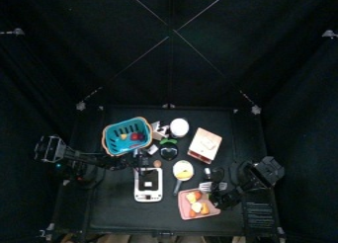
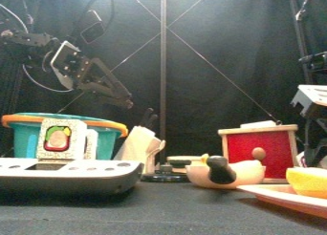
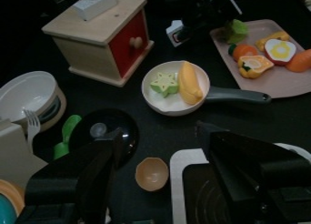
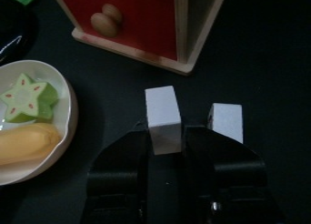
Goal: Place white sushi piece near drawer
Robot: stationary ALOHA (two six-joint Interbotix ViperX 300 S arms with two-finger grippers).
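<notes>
The white sushi piece (image 4: 163, 118) sits between my right gripper's (image 4: 192, 127) jaw tips, a plain white block. It is low over the table, just off the front corner of the wooden drawer box with the red front (image 4: 134, 23). The left wrist view shows the sushi (image 3: 176, 32) beside the drawer (image 3: 104, 41). The right gripper is shut on it. My left gripper (image 3: 161, 141) is open and empty, raised over the table's left side above the scale.
A small pan (image 3: 176, 82) with a star slice and a yellow piece lies in front of the drawer. A pink plate of food (image 3: 292, 73), a white bowl (image 1: 179, 126), a blue basket (image 1: 126, 135) and a scale (image 1: 148, 183) crowd the table.
</notes>
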